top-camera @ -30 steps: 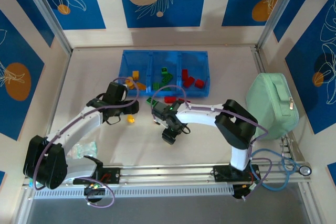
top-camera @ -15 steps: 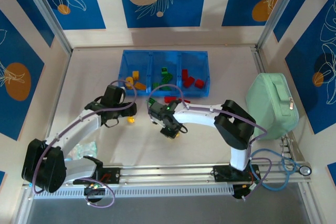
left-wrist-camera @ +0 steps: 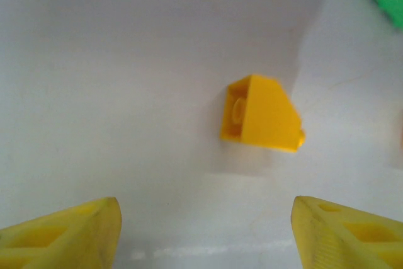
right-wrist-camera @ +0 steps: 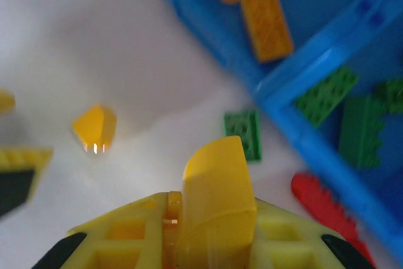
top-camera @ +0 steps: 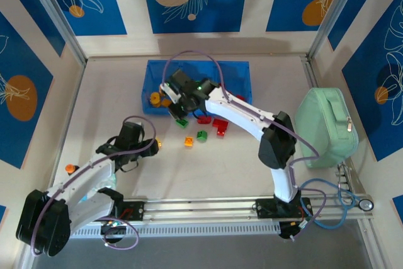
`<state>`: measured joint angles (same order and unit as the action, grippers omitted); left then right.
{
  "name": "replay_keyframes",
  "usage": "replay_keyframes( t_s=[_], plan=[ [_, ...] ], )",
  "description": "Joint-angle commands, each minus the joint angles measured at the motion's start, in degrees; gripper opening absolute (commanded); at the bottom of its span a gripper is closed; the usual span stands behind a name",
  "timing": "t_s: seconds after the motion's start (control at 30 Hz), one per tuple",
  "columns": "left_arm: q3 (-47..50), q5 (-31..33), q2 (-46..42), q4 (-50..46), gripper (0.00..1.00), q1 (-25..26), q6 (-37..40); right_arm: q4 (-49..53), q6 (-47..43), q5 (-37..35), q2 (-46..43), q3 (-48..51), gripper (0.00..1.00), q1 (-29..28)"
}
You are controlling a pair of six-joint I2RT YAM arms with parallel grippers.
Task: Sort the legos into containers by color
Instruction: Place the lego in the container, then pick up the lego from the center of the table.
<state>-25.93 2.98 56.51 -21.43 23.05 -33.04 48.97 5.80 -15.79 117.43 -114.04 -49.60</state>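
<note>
A: Over the tray (top-camera: 236, 75), near-left corner, what's new?
B: The right gripper (top-camera: 175, 106) came there, holding a yellow lego (right-wrist-camera: 215, 181). The left gripper (left-wrist-camera: 204, 225) backed off, wide, from the other yellow lego (left-wrist-camera: 261, 114) on the bench (top-camera: 208, 168).

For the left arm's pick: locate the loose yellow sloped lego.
In the left wrist view, the yellow sloped lego lies on the table, just ahead of the open left pincer.

On my feed the white counter (top-camera: 252, 168) carries the blue tray (top-camera: 230, 74) at its far middle and a mint-green case (top-camera: 327, 127) at the right edge. Loose on the surface in front of the tray I see a yellow brick (left-wrist-camera: 261, 113), an orange brick (top-camera: 188, 141), a green brick (top-camera: 201, 135) just beside it, and a red brick (top-camera: 220, 125).
</note>
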Motion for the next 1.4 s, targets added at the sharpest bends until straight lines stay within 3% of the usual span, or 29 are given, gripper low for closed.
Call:
replay_keyframes(
  t_s=[0.0,0.2,0.3,0.53,0.8,0.9,0.97,1.17,1.37],
  plan=[
    [1.72,-0.94,-2.33,1.18,0.72,0.41,-2.59,4.40,0.83,2.04,8.36,-11.35,0.22,0.76],
    [3.14,-1.48,-4.02,0.43,0.71,0.94,-2.94,8.80,0.74,1.72,23.22,-34.18,0.22,3.06],
    [3.69,-1.92,-4.93,0.31,0.71,1.21,-3.26,7.36,0.49,1.53,26.98,-38.86,0.23,3.98],
    [3.29,-1.95,-7.58,-1.94,0.72,1.56,-2.87,-1.33,0.44,0.12,29.70,-37.07,0.27,4.30],
    [1.81,-2.02,-9.75,-4.80,0.72,1.56,-2.38,-2.21,-0.44,0.04,33.04,-40.90,0.33,4.60],
    [1.34,-2.10,-9.53,-4.84,0.72,1.62,-2.24,-2.15,-0.43,-0.06,32.82,-41.25,0.40,4.78],
    [0.98,-2.10,-9.17,-4.60,0.72,1.65,-2.06,-1.62,-0.44,-0.13,32.35,-41.65,0.50,4.79],
    [-1.22,-2.18,-5.75,-3.47,0.72,1.65,-0.70,0.64,0.93,-0.31,27.47,-40.93,0.55,4.69],
    [-4.92,-2.52,1.38,-1.97,0.74,1.65,1.02,-1.06,2.01,0.11,16.48,-31.97,0.55,4.69]
  ],
)
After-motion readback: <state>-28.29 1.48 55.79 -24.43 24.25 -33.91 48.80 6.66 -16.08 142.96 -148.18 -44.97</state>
